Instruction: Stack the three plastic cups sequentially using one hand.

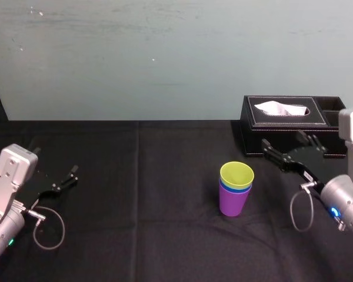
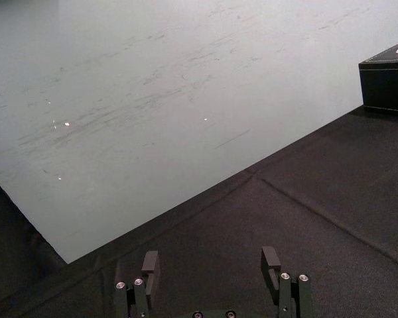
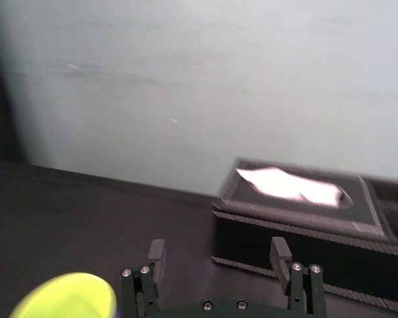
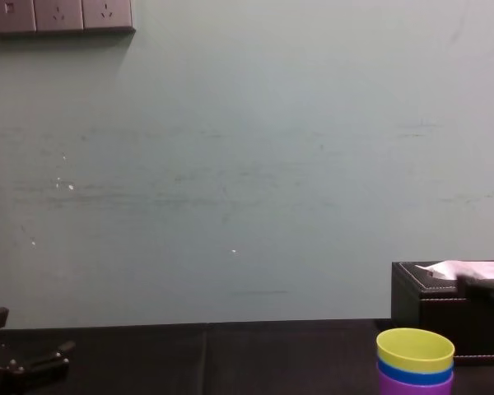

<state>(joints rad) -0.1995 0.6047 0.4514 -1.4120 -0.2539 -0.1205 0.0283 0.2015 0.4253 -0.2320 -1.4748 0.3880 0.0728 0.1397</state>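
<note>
The three plastic cups stand nested in one upright stack on the black table: the purple cup (image 1: 234,201) at the bottom, the blue cup (image 1: 232,189) in it, the yellow-green cup (image 1: 237,174) on top. The chest view shows the same stack, with the yellow-green cup (image 4: 415,349) uppermost. My right gripper (image 1: 287,150) hovers open to the right of the stack, apart from it, with nothing between its fingers (image 3: 156,255). The yellow-green rim (image 3: 66,297) appears low in the right wrist view. My left gripper (image 1: 59,177) rests open at the far left (image 2: 211,262).
A black tissue box (image 1: 291,124) with white tissue stands at the back right, just behind my right gripper. A pale wall (image 4: 247,164) rises behind the table. Black cloth (image 1: 141,194) covers the table between the two arms.
</note>
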